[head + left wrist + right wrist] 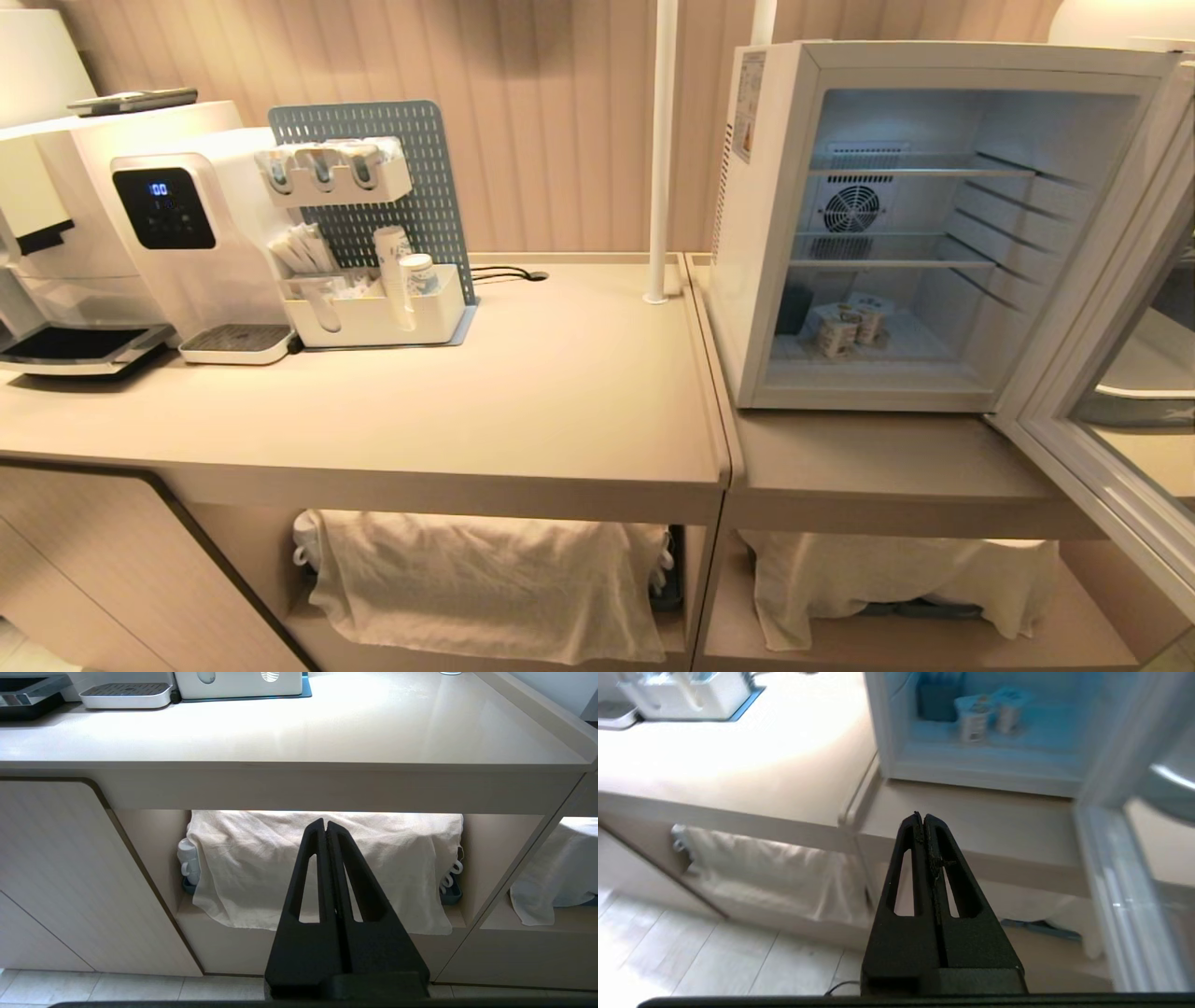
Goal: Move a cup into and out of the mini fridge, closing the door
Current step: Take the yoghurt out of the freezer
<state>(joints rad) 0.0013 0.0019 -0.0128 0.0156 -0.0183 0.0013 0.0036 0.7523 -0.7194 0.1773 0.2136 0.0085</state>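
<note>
The white mini fridge (pixel 761 280) stands on the right counter with its door (pixel 1102 373) swung wide open to the right. Two small printed cups (pixel 845 329) sit on the fridge floor beside a dark box (pixel 794 309); the wire shelves above are bare. In the right wrist view the cups (pixel 978 716) appear inside the fridge (pixel 881 732), and my right gripper (pixel 923 815) is shut and empty, out in front of the counter edge below the fridge, left of the door (pixel 1111 896). My left gripper (pixel 325 822) is shut and empty, low before the cloth-covered shelf. Neither gripper shows in the head view.
A pegboard organiser (pixel 373 308) with stacked paper cups (pixel 401 271), a water dispenser (pixel 187 243) and a coffee machine (pixel 56 233) line the left counter. A white pole (pixel 661 149) rises beside the fridge. White cloths (pixel 485 579) cover mugs on the shelves under the counter.
</note>
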